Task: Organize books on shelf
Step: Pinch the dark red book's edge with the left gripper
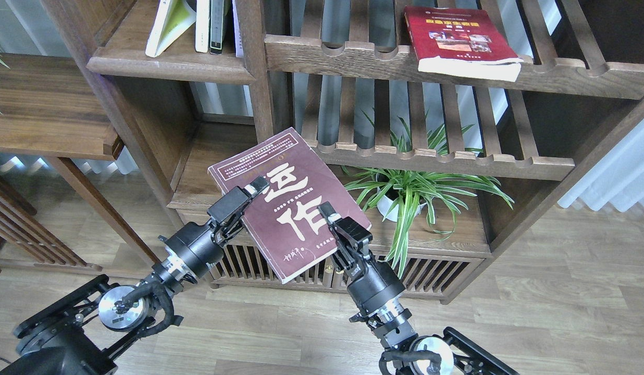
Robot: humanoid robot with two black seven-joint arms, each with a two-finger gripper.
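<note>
I held one maroon book (288, 203) in both grippers, left (257, 186) and right (327, 213), each apparently clamped on an edge. One red book (457, 39) lay on the slatted rack (561, 73); one yellow-green book (168, 26) leaned on the shelf (171, 65).

we read it as a home living room or study: tall dark wood bookcase (259, 94), potted spider plant (405, 192), wood-plank floor (535, 312), white curtains (614, 177).
</note>
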